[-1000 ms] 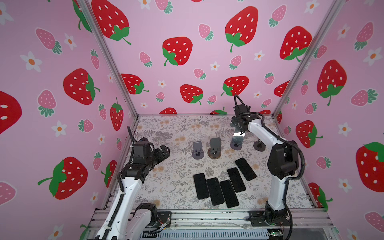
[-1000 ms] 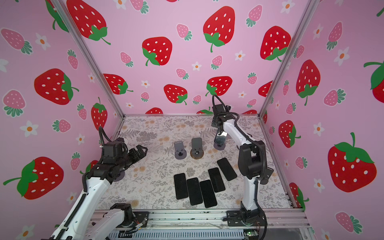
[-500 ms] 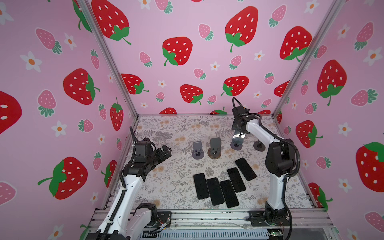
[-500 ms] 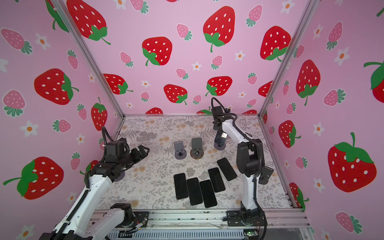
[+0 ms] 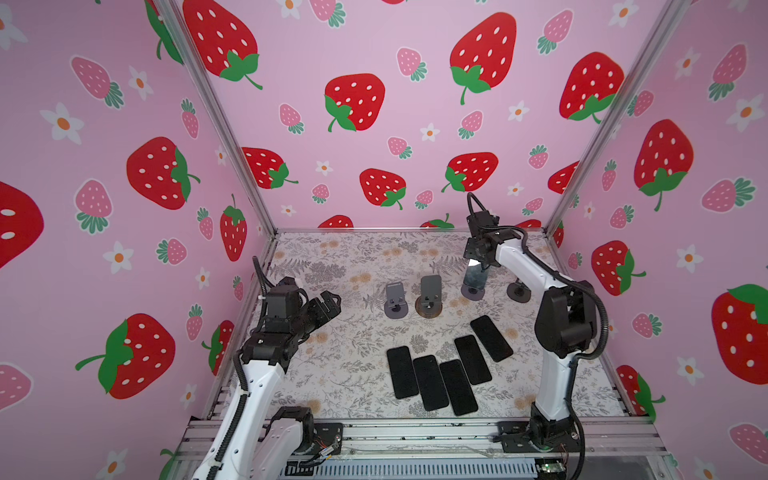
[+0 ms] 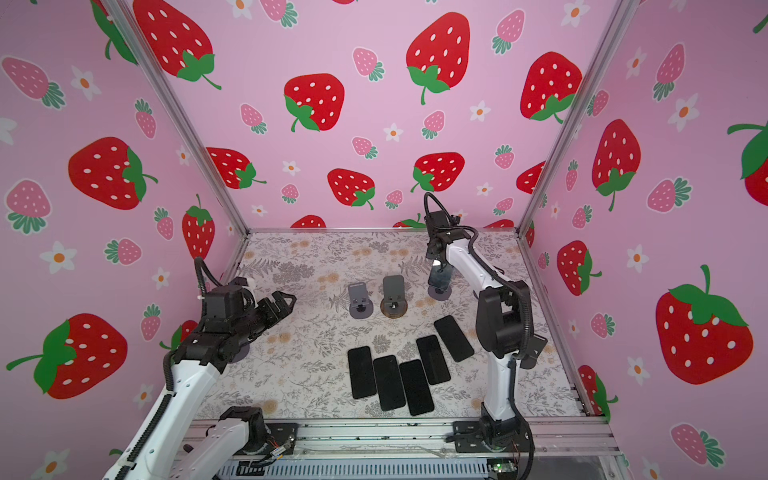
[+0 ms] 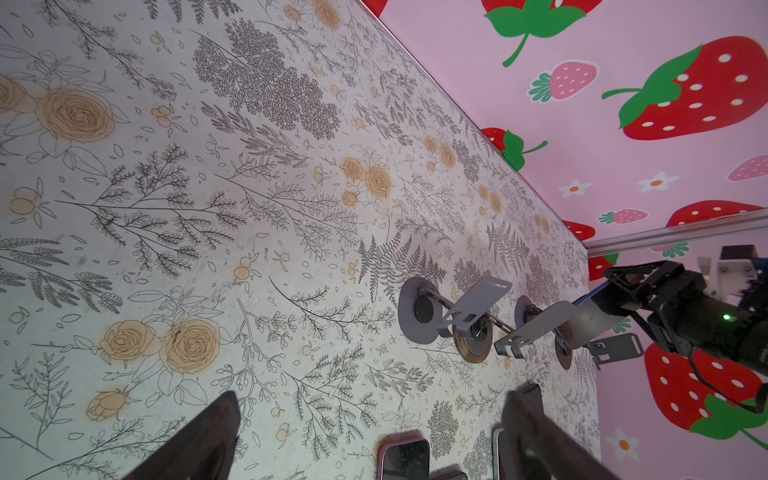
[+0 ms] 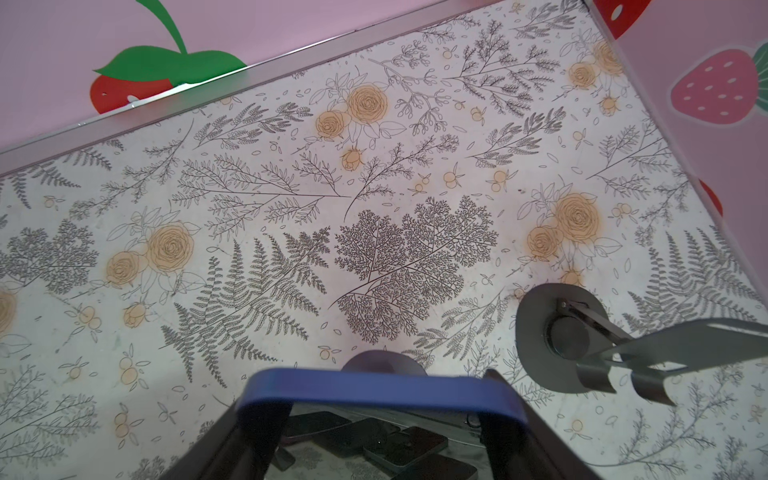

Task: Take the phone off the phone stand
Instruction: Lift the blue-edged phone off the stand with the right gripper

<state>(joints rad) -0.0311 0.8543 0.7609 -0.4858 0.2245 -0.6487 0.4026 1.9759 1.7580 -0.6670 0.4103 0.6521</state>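
Right end effector (image 5: pixel 478 261) clamps one phone (image 5: pixel 475 277); five phones (image 5: pixel 432 386) flat, six stands (image 5: pixel 395 300).

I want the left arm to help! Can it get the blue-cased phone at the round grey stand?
Probably not now. The right gripper clamps the blue-cased phone, and two empty grey metal stands sit between it and the open left gripper.

You have five black phones (image 5: pixel 430 382) lying flat on the near half of the table (image 5: pixel 332 365). One more phone (image 5: pixel 476 275) stands far, right of the middle. You count four phone stands (image 5: pixel 394 293) in the far row and two robot arms (image 5: pixel 257 382).
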